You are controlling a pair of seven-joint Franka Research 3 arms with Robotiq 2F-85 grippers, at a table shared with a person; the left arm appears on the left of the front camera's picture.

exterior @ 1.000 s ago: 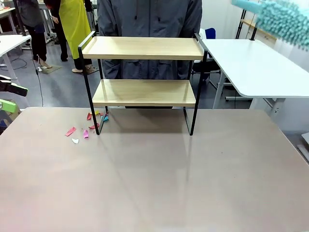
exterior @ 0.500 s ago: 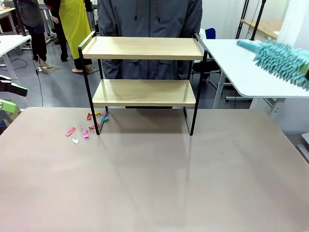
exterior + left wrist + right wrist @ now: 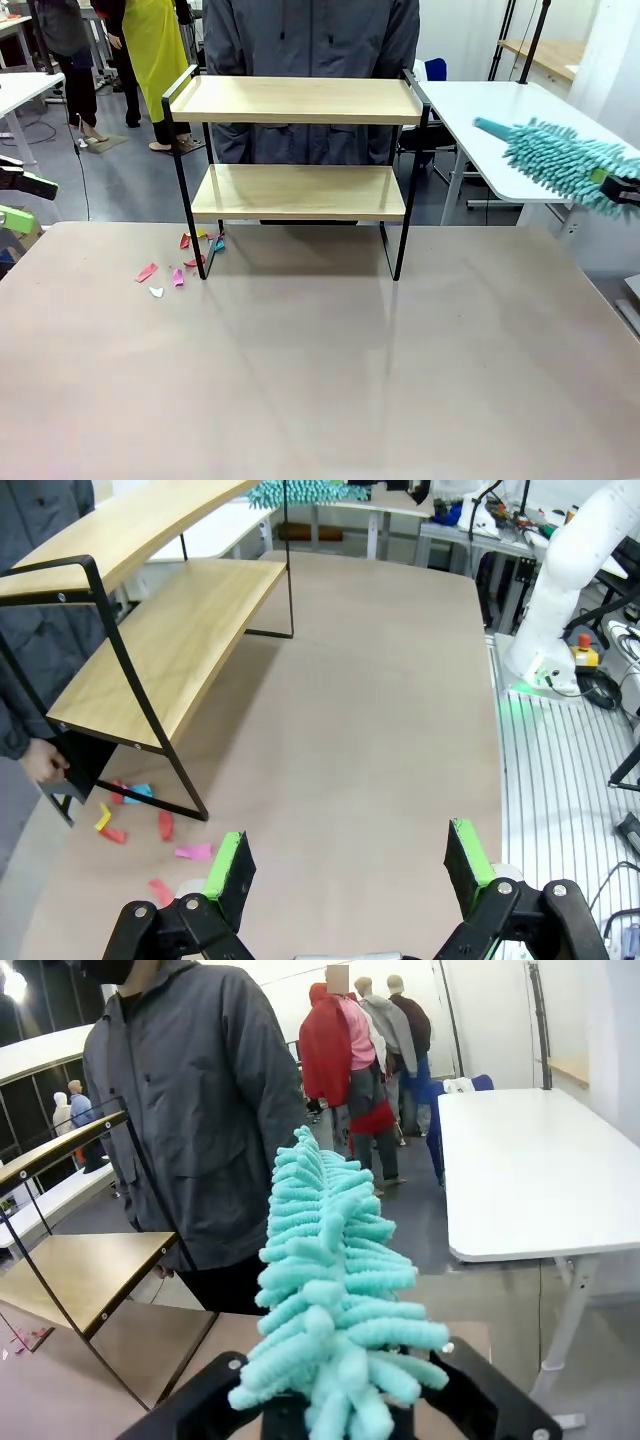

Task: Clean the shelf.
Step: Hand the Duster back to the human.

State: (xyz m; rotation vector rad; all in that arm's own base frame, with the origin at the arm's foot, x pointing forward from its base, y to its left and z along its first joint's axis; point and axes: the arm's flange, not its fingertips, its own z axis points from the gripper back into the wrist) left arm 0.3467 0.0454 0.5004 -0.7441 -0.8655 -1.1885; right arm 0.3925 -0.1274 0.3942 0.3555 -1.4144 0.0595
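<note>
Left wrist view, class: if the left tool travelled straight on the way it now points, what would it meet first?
Most likely the bare brown table: the open left tool aims down at it. The shelf and paper scraps lie off to one side, though depth is uncertain.

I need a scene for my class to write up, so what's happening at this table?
The right gripper is shut on a teal duster, holding it in the air to the right of the two-tier wooden shelf. The left gripper is open over the table near coloured paper scraps by the shelf's left foot. A person stands behind the shelf.
</note>
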